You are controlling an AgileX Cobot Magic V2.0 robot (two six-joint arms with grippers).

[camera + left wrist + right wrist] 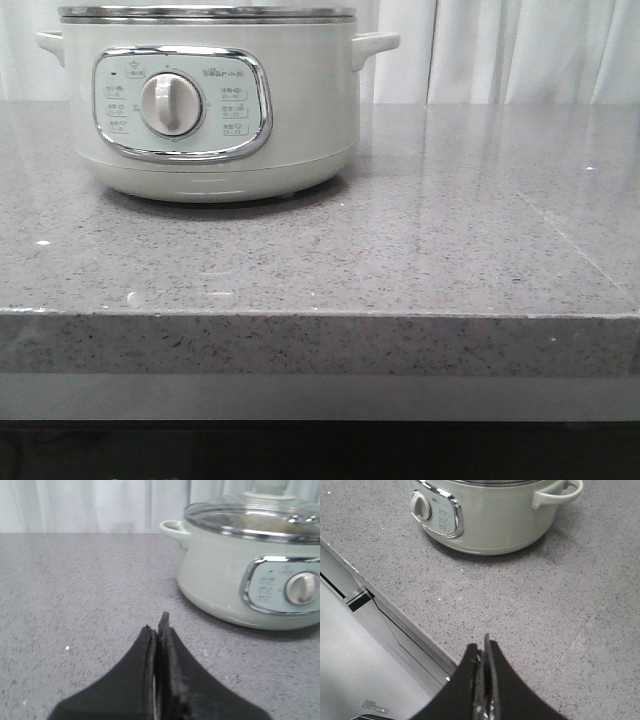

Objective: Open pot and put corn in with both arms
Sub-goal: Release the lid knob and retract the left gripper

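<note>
Grey speckled counter (pixel 400 260) is carrying the pot (pixel 210 100), lid (pixel 250 517) sitting on. Left gripper (pixel 157 625) and right gripper (pixel 483 647) are clenched, empty (corn nowhere visible), presumably awaiting the lid lift.

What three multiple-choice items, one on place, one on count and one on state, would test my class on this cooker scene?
1. Where does the pot stand in the front view?
A. left part of the countertop
B. right edge
C. on the floor

2. How many side handles show on the pot in the front view?
A. none
B. two
C. four

3. How is the left claw?
A. wide open
B. gripping the lid
C. shut, holding nothing

Answers: 1 A, it sits left on the grey countertop. 2 B, one juts out each side. 3 C, its fingers meet over bare stone.
</note>
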